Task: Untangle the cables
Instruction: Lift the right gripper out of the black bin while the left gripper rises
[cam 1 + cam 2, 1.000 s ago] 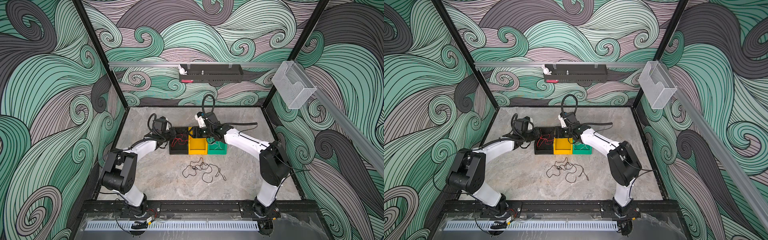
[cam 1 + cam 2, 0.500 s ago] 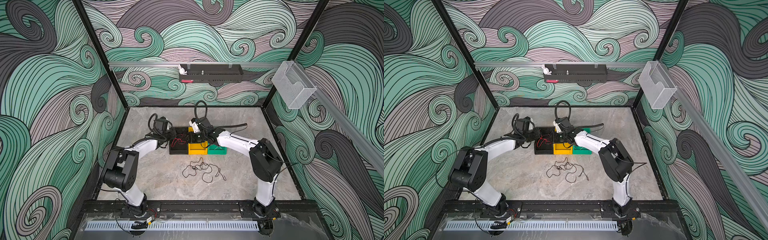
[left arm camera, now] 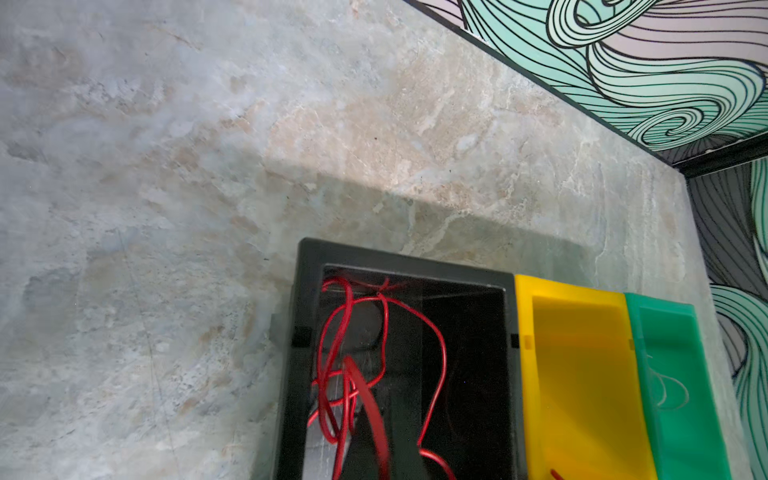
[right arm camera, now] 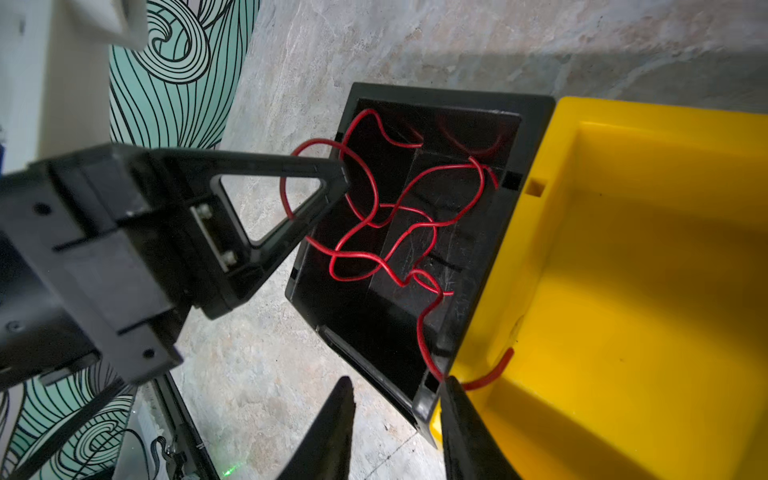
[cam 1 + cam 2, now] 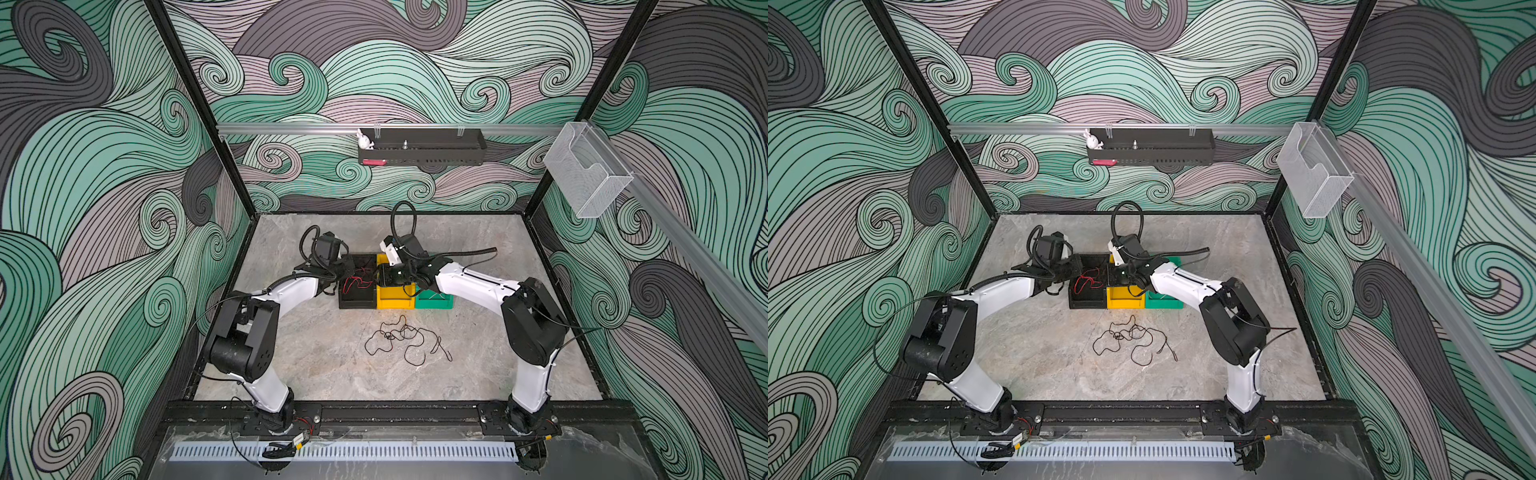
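A red cable lies looped in the black bin, and one end hangs over into the yellow bin. My left gripper is at the black bin's rim, shut on a loop of that cable. In the left wrist view a red cable strand runs up close to the camera. My right gripper is open, with the corner where the two bins meet between its fingers. A tangle of black cables lies on the table in front of the bins. A thin white cable rests in the green bin.
The three bins stand side by side mid-table, black bin, yellow bin, green bin. Both arms lean in over them, left gripper and right gripper. A black shelf and a clear holder hang on the walls.
My right arm has come down a little at the edge between the yellow and black bins, and its jaws have narrowed. The left arm has barely moved.
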